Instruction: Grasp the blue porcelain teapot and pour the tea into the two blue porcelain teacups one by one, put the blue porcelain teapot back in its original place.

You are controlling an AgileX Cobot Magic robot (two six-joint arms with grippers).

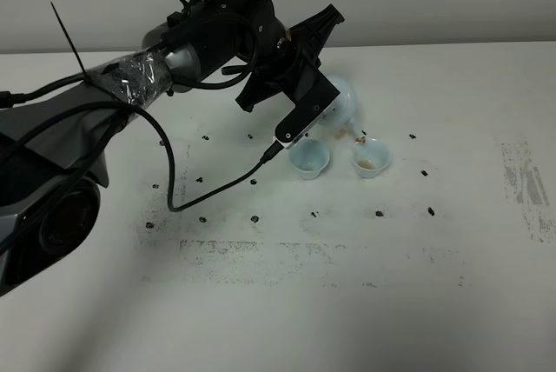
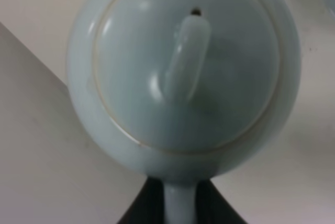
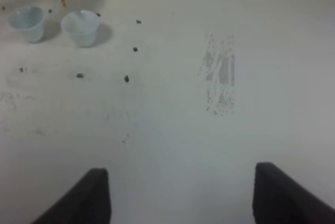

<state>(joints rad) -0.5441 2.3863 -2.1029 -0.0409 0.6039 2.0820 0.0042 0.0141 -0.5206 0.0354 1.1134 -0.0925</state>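
Two teacups share the bench [image 1: 434,302]; my left fingers [image 2: 142,212] clamp the blue porcelain teapot [image 1: 346,104] by its handle, tipped so the spout feeds the right-hand teacup [image 1: 371,160], beside the left-hand teacup [image 1: 309,160]. My right fingers [image 3: 93,198] hang open, empty, well clear.

Light is soft and even, seemingly from overhead; my left arm [image 1: 130,76] casts a faint grey shadow on the white table [image 1: 347,302]. The left wrist view is blurred, the teapot [image 2: 183,77] too close, pale glints on its glaze.
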